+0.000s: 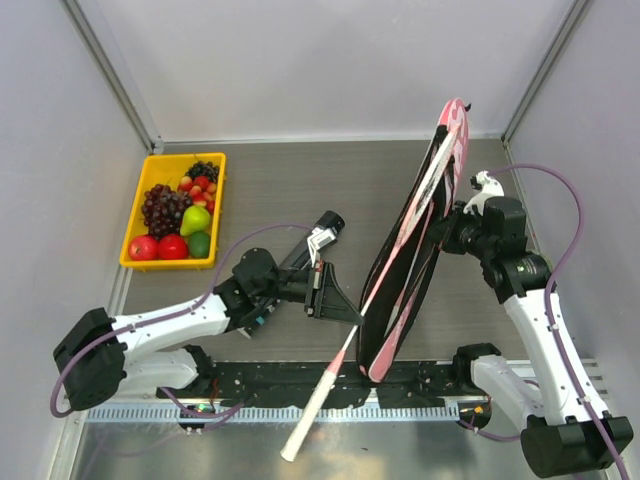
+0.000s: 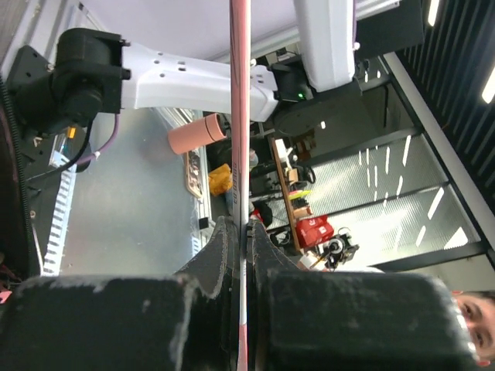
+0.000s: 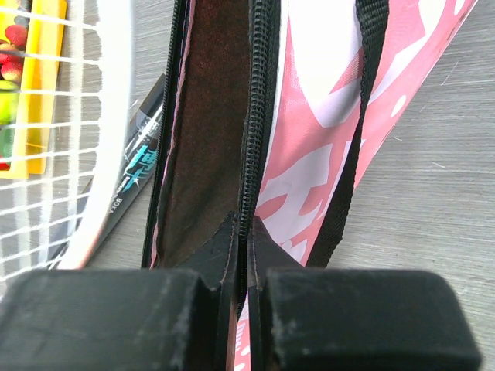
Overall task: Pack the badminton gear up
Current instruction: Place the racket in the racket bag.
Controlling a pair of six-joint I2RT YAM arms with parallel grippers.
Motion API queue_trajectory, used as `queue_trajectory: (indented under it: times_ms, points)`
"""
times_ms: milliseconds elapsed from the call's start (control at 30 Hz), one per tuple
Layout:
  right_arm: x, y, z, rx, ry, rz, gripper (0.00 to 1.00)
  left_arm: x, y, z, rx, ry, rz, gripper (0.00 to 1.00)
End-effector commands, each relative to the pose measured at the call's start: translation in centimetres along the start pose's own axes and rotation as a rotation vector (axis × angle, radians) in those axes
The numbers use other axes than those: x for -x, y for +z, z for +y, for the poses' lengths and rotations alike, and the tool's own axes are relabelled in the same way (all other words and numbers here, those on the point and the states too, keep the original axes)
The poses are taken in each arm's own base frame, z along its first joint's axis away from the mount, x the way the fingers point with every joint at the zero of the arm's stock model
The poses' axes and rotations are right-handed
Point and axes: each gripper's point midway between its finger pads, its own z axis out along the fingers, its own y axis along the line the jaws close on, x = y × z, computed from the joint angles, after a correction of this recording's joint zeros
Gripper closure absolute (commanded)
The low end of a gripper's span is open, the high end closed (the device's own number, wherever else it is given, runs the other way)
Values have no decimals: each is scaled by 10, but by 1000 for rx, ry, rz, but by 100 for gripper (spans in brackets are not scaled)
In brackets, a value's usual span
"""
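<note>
The pink bag (image 1: 445,165) stands up on edge, tilted, from the back right down toward the front middle, its black zipper mouth (image 3: 259,116) gaping. My right gripper (image 1: 452,215) (image 3: 246,224) is shut on the zipper edge of the bag (image 3: 325,116). A racket slants up along the bag's open mouth, its white handle (image 1: 316,405) sticking out over the front edge. My left gripper (image 1: 350,312) (image 2: 246,228) is shut on the racket's thin shaft (image 2: 241,116). The racket head's pale frame (image 3: 116,93) shows at the upper part of the bag's mouth. The dark tube (image 1: 320,235) (image 3: 131,170) lies on the table left of the bag.
A yellow tray (image 1: 186,157) of fruit sits at the back left of the table. Grey walls close in the left, right and back sides. A black rail with the arm bases runs along the near edge (image 1: 300,385).
</note>
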Motion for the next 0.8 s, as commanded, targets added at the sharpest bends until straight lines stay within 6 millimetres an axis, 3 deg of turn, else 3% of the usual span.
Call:
queue_trajectory:
  times_ms: [0,367,567,767]
  points:
    - [46,-14,24,83,-30,-178,95,12,1,-14,-78,34,-82,100]
    - [49,-19,29,110,-20,-204,94,9,22,16,-153,-93,-75,100]
    - [55,-27,34,119,-34,-221,94,3,31,45,-130,-139,-73,100]
    - [48,-29,46,198,-102,-181,95,8,44,54,-130,-137,-41,100]
